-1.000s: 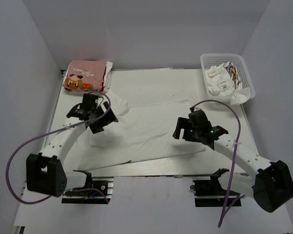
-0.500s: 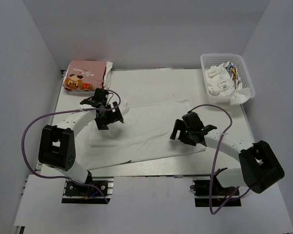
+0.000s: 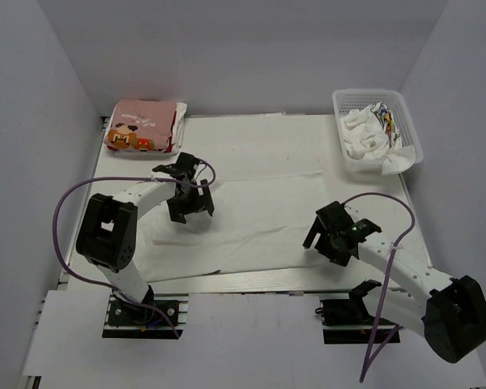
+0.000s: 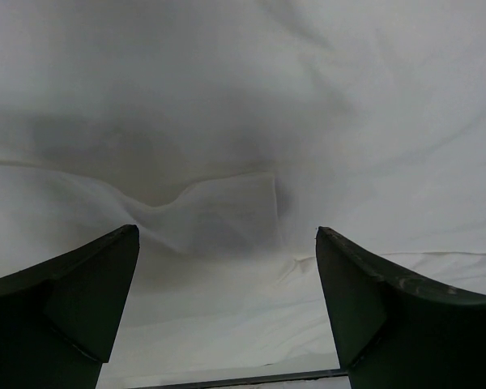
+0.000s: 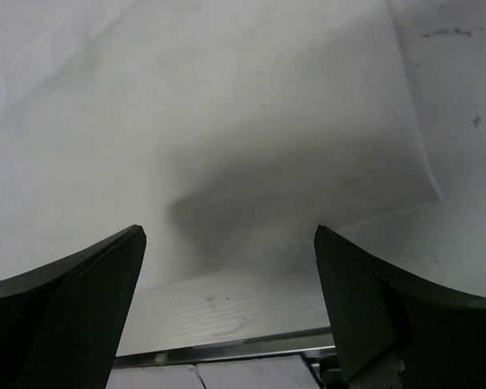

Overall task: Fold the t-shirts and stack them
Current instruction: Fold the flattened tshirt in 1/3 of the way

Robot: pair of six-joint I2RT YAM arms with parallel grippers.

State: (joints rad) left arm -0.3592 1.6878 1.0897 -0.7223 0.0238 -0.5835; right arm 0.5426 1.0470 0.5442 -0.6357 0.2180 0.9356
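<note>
A large white t-shirt [image 3: 255, 219] lies spread on the white table mat, with a long crease across it. My left gripper [image 3: 189, 203] is open and empty, low over the shirt's left part; the left wrist view shows rumpled white cloth [image 4: 227, 105] between its fingers [image 4: 227, 231]. My right gripper [image 3: 328, 240] is open and empty at the shirt's near right corner; the right wrist view shows the cloth edge [image 5: 227, 121] and bare table beyond it between the fingers [image 5: 229, 231]. The pink t-shirt [image 3: 142, 126] with its orange-brown cartoon print lies folded at the back left.
A white lattice basket [image 3: 407, 121] at the back right holds crumpled white and printed cloth. White walls close in the left, right and back. The metal front rail [image 3: 251, 284] runs along the near edge by the arm bases.
My left gripper moved right and nearer across the shirt's left side, and the cloth raised there now lies flat. My right gripper drew back toward the near right corner.
</note>
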